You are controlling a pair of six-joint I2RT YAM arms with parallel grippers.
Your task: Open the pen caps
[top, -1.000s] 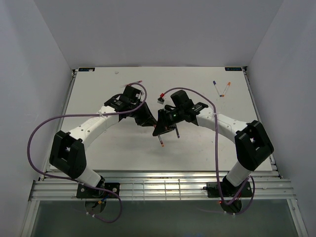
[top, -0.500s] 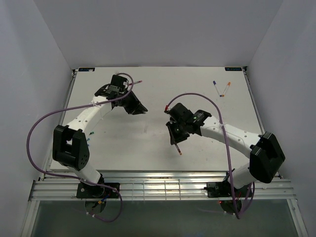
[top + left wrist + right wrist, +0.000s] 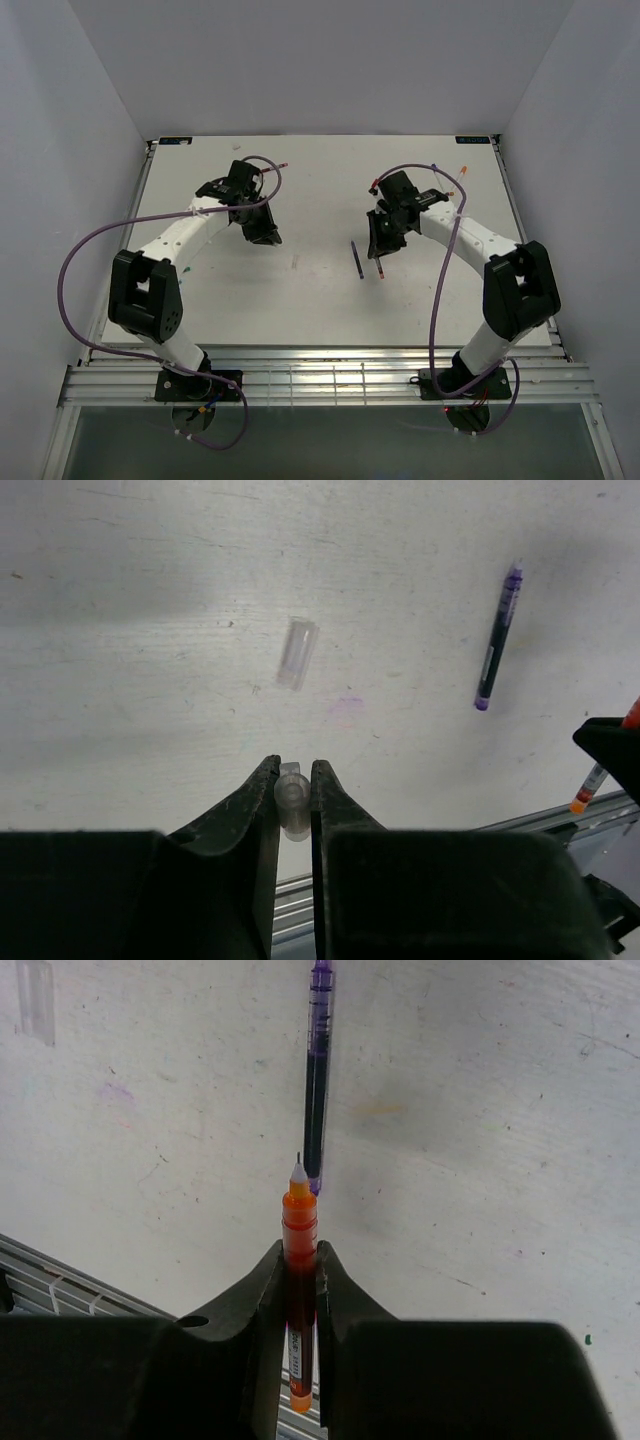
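L fingers on clear cap, R fingers on orange pen, both nose-down

Top view: bright, even light from above. White table a little washed out. Soft small shadow under left arm. Left wrist view dimmer: wide grey shadow across top of table. Left gripper close to lens, black, fuzzy edges. Right wrist view clear. Right gripper dark. Faint grey shadow beside purple pen.
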